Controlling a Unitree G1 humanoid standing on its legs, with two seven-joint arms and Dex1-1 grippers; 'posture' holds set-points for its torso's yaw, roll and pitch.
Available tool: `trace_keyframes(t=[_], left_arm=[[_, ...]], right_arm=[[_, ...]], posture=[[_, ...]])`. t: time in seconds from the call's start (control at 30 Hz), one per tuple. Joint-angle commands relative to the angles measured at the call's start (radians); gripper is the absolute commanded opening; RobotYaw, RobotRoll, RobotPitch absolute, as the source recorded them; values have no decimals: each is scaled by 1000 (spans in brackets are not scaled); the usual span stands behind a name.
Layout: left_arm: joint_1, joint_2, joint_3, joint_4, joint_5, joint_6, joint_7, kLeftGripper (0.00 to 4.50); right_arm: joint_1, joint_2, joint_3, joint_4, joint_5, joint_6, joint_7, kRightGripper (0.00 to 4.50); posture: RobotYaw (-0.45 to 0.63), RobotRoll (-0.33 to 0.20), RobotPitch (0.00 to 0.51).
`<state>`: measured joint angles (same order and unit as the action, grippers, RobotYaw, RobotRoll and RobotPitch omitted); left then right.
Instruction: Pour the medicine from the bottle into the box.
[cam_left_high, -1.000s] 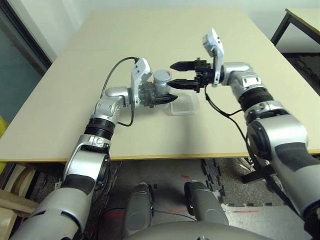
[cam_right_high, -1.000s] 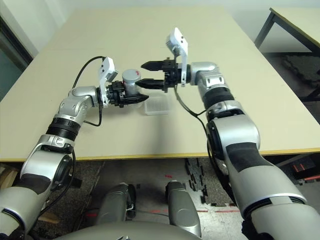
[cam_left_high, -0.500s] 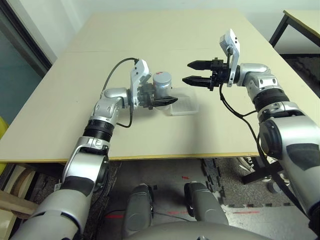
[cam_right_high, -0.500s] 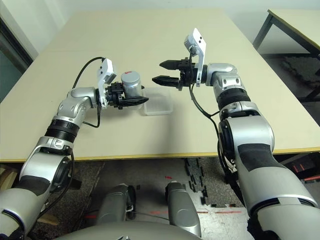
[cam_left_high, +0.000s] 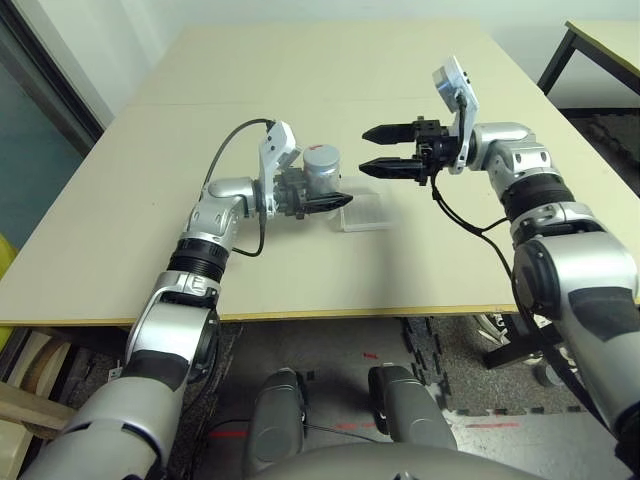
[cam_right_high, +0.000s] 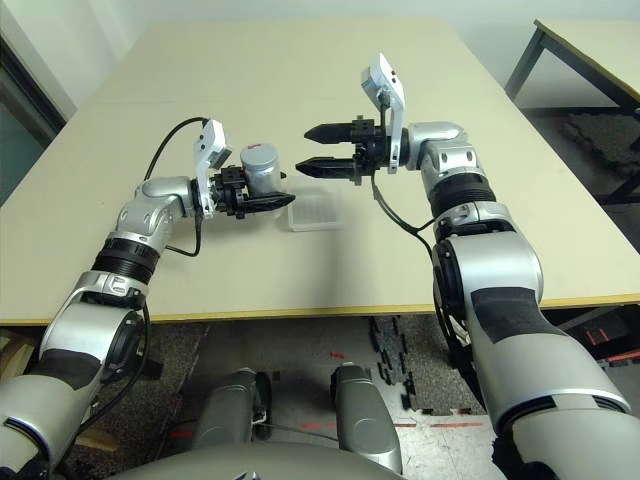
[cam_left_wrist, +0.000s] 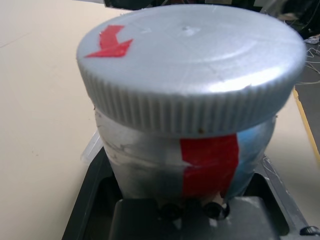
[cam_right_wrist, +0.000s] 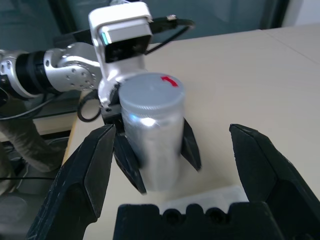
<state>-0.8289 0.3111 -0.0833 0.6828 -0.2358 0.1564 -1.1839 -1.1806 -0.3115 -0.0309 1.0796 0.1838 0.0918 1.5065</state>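
My left gripper is shut on the bottle, a silver-grey cylinder held upright just above the table, with its round grey cap on and a red label below it. The box, a clear shallow square tray, lies on the table just right of the bottle. My right gripper hovers open to the right of the cap, above the box, with its fingertips pointing at the bottle and a wide gap between them. In the right wrist view the bottle stands between its spread fingers. The medicine is hidden.
The beige table stretches wide behind and to both sides of the arms. Its front edge runs well in front of the box. A second table stands at the far right, beyond a strip of floor.
My right gripper drew back to the right from the bottle's cap, then came part of the way back to the left, staying open. The left gripper and bottle have barely moved.
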Motion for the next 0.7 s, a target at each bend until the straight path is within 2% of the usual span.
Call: trace_keyframes(t=[0.03,0.33,0.7], left_arm=[[-16,-10,-8,14,17,-17,5,2732],[-30,-13,-14,28,25,-25,-2,2732],[-18,-15,-23,1,20,-12,-11,2732]], right_arm=[[3,32,11,-34,7,12,1,4500],[6,85,14,-49,8,18,-10,4500],[-11,100,4,-2,-1,-23,-69,4500]], posture=[[-177,0,77],[-183,0,80],[-183,0,83]])
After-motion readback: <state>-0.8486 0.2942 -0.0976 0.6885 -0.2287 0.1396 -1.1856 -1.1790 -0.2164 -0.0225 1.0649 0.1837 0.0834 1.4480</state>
